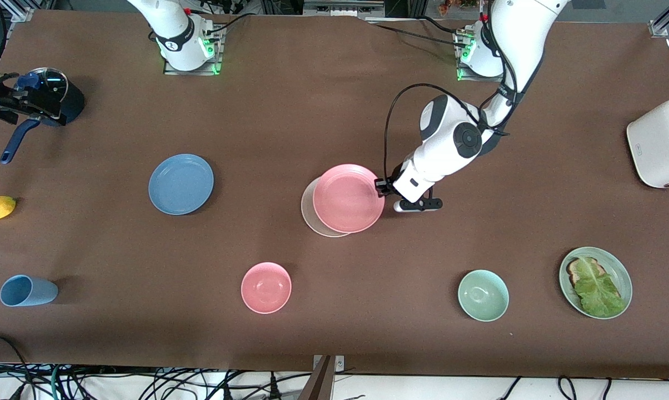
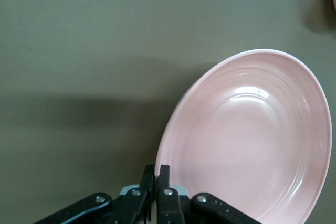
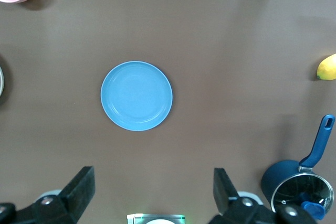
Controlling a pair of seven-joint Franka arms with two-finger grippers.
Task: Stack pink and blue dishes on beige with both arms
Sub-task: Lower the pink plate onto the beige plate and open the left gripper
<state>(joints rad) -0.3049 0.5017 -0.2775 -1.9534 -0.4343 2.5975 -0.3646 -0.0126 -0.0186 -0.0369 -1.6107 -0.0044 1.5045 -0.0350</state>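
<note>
My left gripper (image 1: 380, 188) has its jaws pinching the rim of the pink plate (image 1: 348, 198), which I am holding over the beige plate (image 1: 311, 214). The pink one sits off-centre, so a crescent of beige shows on the side toward the right arm's end of the counter (image 1: 334, 111), and from the front I cannot tell whether the two plates are touching. To do this well, I judge I should slide the pink plate toward that exposed crescent until the rims line up, lower it level so it seats in the ringed rim, and only then let the jaws part and lift straight up, so I don't drag the stack. My right gripper (image 3: 152, 190) waits high above the counter with its jaws spread wide and holding nothing, looking down on the blue plate (image 1: 180, 184), which lies flat and well apart from the stack, toward the right arm's end. That plate goes on last.
</note>
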